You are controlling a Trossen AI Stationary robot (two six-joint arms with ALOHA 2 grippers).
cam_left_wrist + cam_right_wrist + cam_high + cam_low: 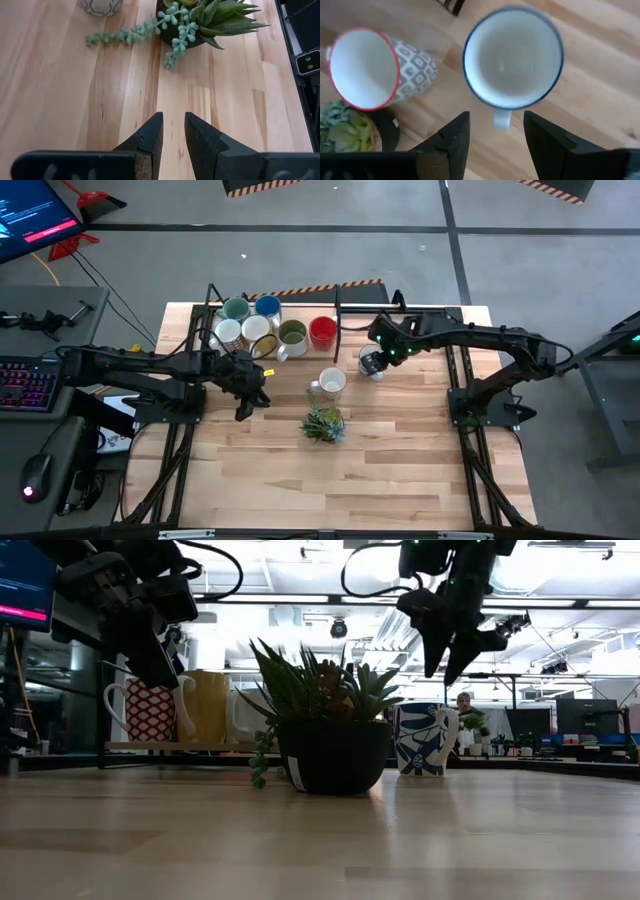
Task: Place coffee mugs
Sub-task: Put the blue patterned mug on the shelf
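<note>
- The left gripper [252, 395] hangs over bare wood on the left half of the table [400, 470], short of the plant; its fingers [150, 137] stand a little apart with nothing between them.
- A cluster of mugs [262, 328] stands at the back of the table, left of centre: teal, blue, two white ones, an olive-green one and, at the right end of the row, a red one [322, 331].
- Near the middle, a patterned mug [331, 382] stands alone, just behind the small potted plant [324, 424].
- To its right, a blue-rimmed mug [372, 365] stands upright on the wood, handle towards the front of the table.
- The right gripper [492, 135] hovers directly above that mug, fingers part open on either side of the handle, not touching it.
</note>
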